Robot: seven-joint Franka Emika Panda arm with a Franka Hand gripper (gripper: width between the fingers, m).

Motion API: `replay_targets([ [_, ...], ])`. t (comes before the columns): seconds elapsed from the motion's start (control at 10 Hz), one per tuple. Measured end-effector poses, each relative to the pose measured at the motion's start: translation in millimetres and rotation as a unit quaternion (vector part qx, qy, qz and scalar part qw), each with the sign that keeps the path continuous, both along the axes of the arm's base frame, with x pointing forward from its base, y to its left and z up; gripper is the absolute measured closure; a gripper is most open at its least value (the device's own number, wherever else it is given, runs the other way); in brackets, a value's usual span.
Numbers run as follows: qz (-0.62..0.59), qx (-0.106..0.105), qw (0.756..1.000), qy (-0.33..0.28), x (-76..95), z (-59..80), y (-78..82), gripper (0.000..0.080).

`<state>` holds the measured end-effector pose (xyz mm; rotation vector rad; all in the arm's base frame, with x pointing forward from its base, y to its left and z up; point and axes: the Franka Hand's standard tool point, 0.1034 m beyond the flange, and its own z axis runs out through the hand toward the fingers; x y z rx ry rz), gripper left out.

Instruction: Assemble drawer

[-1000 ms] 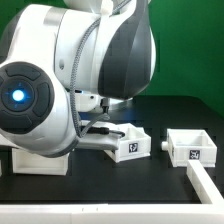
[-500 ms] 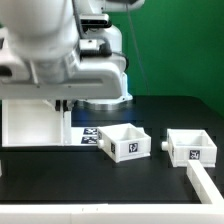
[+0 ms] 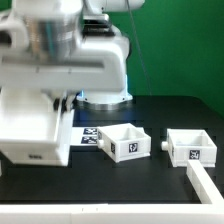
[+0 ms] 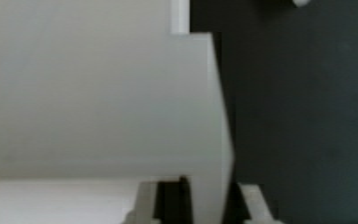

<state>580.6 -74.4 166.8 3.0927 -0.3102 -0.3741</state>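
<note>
Squarely at the exterior view's left, the casing (image 3: pixel 35 125) of the drawer fills the foreground beneath the arm (image 3: pixel 70 55) I am driving from afar. Its lower edge looks slightly tilted, and whether it is clear of the table (image 3: pixel 165 110) I cannot say. The gripper (image 4: pixel 202 205) shows its fingers below the arm's bulk in that view, and the wrist view shows it astride one wall of the casing (image 4: pixel 87 90). The jaws are drawn in on either face of the white panel, which I read as a pinch on that wall. A thin wall is the only part of so large a box that two short fingers can span, which I take to be why the hold sits on an edge rather than around the body. The tray (image 3: pixel 127 143) sits open side up near the middle of the table, tag facing the camera, just beside the marker board (image 3: pixel 88 135) and apart from the casing. A second tray (image 3: pixel 190 146) stands well apart toward the exterior view's right, near a white rail (image 3: pixel 205 185) bordering the table. My judgement is that this is the step of orienting the casing so its mouth can face a tray, and that no sliding-in has begun. The risk I see is a big part swinging about a narrow pinch.
</note>
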Motion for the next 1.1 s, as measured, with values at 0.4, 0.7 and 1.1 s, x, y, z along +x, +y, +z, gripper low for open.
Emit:
replay_targets([
  [0.4,0.022,-0.01,0.99,-0.137,20.3,0.3,0.9,0.0765],
  [0.7,-0.14,-0.026,0.964,-0.225,31.6,-6.0,22.2,0.0765],
  [1.1,-0.216,-0.012,0.951,-0.221,29.6,-15.1,33.0,0.0765],
])
